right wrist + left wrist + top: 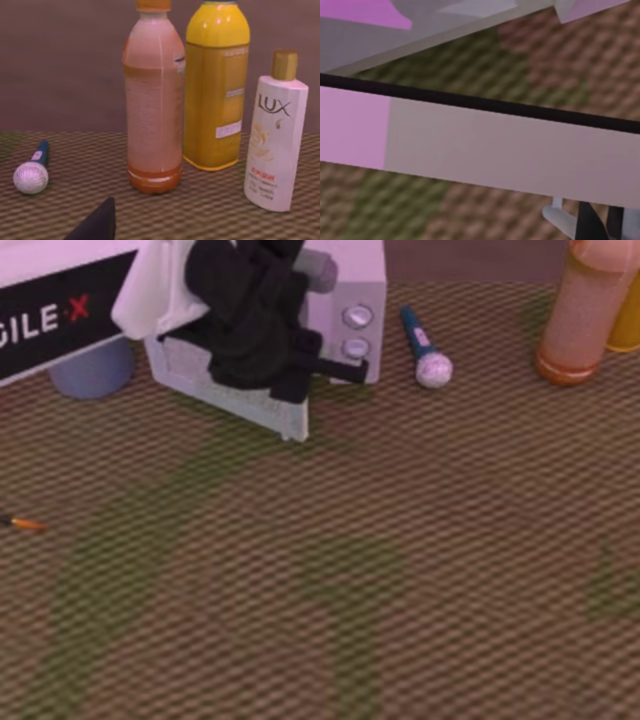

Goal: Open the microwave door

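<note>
Left gripper (345, 368) at one microwave door (240, 395)

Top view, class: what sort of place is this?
Probably a simulated tabletop test scene, not a kitchen: a toy-like microwave, a microphone and an orange bottle share one woven mat.

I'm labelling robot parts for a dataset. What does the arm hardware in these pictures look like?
The left arm has a white shell and a black band with white lettering and a red X. Its left gripper is black and blocky. Of the right gripper, only a dark pointed fingertip shows.
</note>
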`<control>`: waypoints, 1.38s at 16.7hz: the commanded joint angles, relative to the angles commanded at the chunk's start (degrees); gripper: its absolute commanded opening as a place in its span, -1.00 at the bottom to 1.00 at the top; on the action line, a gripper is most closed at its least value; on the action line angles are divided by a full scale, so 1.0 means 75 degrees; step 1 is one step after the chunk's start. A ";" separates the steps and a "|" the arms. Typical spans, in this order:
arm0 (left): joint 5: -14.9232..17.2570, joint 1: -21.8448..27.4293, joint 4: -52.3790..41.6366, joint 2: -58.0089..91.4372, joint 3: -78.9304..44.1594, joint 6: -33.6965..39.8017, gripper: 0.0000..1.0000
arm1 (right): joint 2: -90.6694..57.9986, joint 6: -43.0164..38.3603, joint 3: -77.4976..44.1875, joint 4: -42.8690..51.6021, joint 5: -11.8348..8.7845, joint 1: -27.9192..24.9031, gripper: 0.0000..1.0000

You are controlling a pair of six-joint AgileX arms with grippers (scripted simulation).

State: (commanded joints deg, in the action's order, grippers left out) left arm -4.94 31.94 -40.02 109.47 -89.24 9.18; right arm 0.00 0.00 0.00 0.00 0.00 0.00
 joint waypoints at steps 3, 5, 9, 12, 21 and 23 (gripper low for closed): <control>0.0200 -0.0127 0.0096 -0.0253 0.0319 -0.0401 -1.00 | 0.0000 0.0000 0.0000 0.0000 0.0000 0.0000 1.00; 0.0383 -0.0237 0.0172 -0.0462 0.0601 -0.0759 -1.00 | 0.0000 0.0000 0.0000 0.0000 0.0000 0.0000 1.00; 0.0513 -0.0310 0.0241 -0.0621 0.0772 -0.0999 -1.00 | 0.0000 0.0000 0.0000 0.0000 0.0000 0.0000 1.00; 0.0513 -0.0310 0.0241 -0.0621 0.0772 -0.0999 -1.00 | 0.0000 0.0000 0.0000 0.0000 0.0000 0.0000 1.00; 0.0513 -0.0310 0.0241 -0.0621 0.0772 -0.0999 -1.00 | 0.0000 0.0000 0.0000 0.0000 0.0000 0.0000 1.00; 0.0513 -0.0310 0.0241 -0.0621 0.0772 -0.0999 -1.00 | 0.0000 0.0000 0.0000 0.0000 0.0000 0.0000 1.00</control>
State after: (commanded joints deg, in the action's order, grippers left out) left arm -1.10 29.62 -38.21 104.81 -83.45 1.68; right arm 0.00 0.00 0.00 0.00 0.00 0.00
